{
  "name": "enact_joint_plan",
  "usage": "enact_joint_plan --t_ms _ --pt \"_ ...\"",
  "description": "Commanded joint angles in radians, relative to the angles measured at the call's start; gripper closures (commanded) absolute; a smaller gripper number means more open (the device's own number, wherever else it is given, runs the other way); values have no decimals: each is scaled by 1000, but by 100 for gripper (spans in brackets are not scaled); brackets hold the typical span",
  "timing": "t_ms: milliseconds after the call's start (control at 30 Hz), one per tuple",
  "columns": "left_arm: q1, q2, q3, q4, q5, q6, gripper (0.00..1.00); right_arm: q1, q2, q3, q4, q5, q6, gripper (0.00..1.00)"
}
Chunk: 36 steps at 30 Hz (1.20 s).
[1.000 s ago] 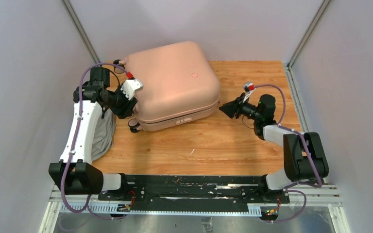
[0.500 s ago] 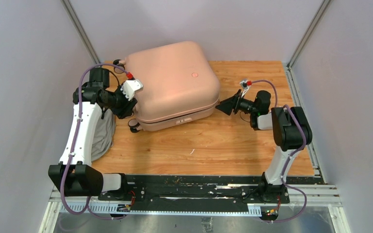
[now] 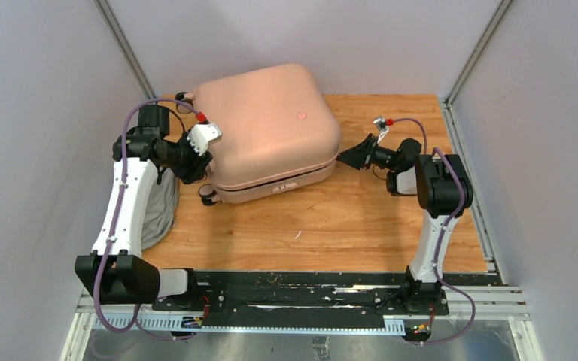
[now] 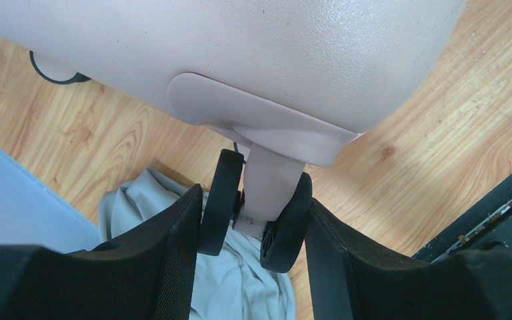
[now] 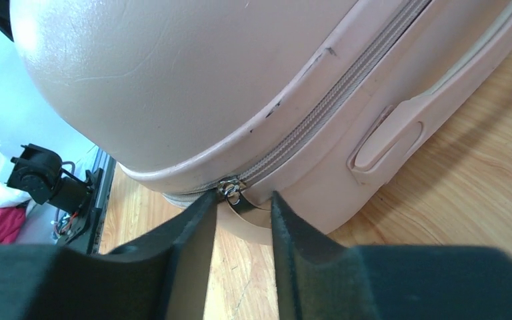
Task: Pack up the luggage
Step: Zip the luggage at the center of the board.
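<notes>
The luggage (image 3: 267, 131), a pale pink hard-shell suitcase, lies closed and flat at the back left of the wooden table. My left gripper (image 3: 196, 160) is at its left end. In the left wrist view it (image 4: 253, 213) is shut on a twin black wheel (image 4: 221, 200), one finger pressed against each wheel disc. My right gripper (image 3: 344, 158) is at the suitcase's right front corner. In the right wrist view its jaws (image 5: 243, 200) stand apart on either side of the metal zipper pull (image 5: 232, 191), and floor shows between them. The zipper (image 5: 320, 110) is closed.
A grey cloth bundle (image 3: 159, 214) lies on the table under my left arm, also below the wheel (image 4: 240, 280). Another wheel (image 3: 208, 194) sticks out at the suitcase's front left corner. Grey walls enclose the table on three sides. The black base rail (image 3: 293, 289) runs along the near edge.
My right arm has folded up and brought its gripper a little back and down at the suitcase's corner at the zipper pull. The left arm and the suitcase have not moved.
</notes>
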Motion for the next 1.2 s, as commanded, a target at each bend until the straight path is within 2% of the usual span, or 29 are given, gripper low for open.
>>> enact_joint_plan --t_ms 0,33,100,167,300,433,500,767,800,900,933,1167 --pt "13 -12 50 78 13 -41 100 8 -2 21 107 -49 61 70" --pt "13 -12 50 78 13 -41 100 11 -5 18 108 -48 66 78" --pt "13 -13 52 78 13 -41 100 13 -15 3 108 -37 68 88" --pt "12 -17 52 78 11 -39 100 13 -28 -14 108 -32 70 91" --pt "13 -19 47 78 10 -35 100 18 -52 -48 112 -28 75 83" --pt "11 -19 47 79 13 -34 100 25 -60 -71 111 -19 72 81" --pt "12 -19 48 79 14 -35 100 30 -57 -75 110 -13 73 76" --pt "12 -22 45 79 12 -34 100 33 -44 -37 100 -2 75 75" --pt "12 -22 45 80 13 -34 100 34 -42 -33 95 -2 75 73" --pt "12 -19 47 79 16 -37 100 33 -33 -28 90 4 74 57" --pt "12 -21 47 78 16 -37 100 34 -31 -28 89 5 71 56" --pt "12 -31 46 78 15 -34 100 33 -8 -2 16 21 17 55"
